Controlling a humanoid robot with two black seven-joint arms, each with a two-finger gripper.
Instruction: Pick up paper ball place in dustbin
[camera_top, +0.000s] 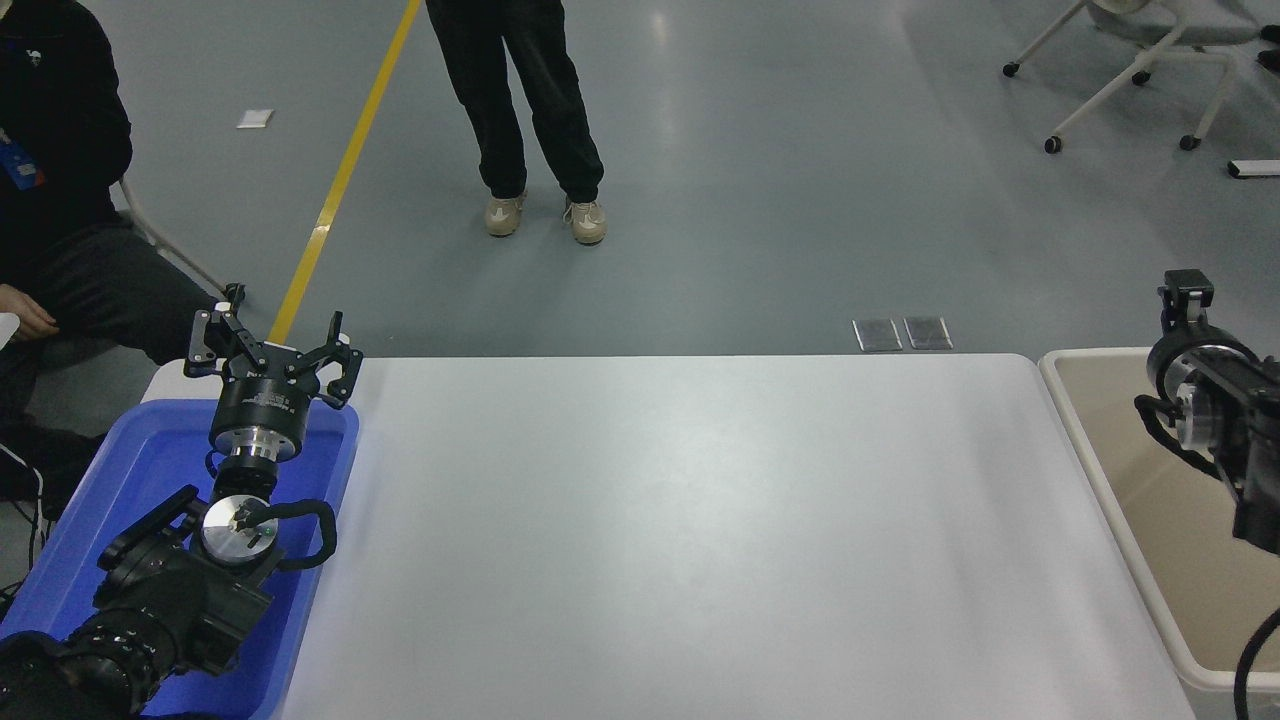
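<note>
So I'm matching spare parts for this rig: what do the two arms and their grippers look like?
The left arm is black, with silver metal discs at the wrist joints and a looping black cable. Its left gripper has black linkage fingers on a black cylindrical base with small pale print. The right arm is also black with a silver ring and a black cable; its right gripper shows only a blocky black tip.

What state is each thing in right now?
Left hand: open, parked over the bright blue shallow plastic tray.
Right hand: above the bin, grip unclear.
Large beige-cream rectangular plastic dustbin: upright, open-topped.
Tan paper ball: not visible.
</note>
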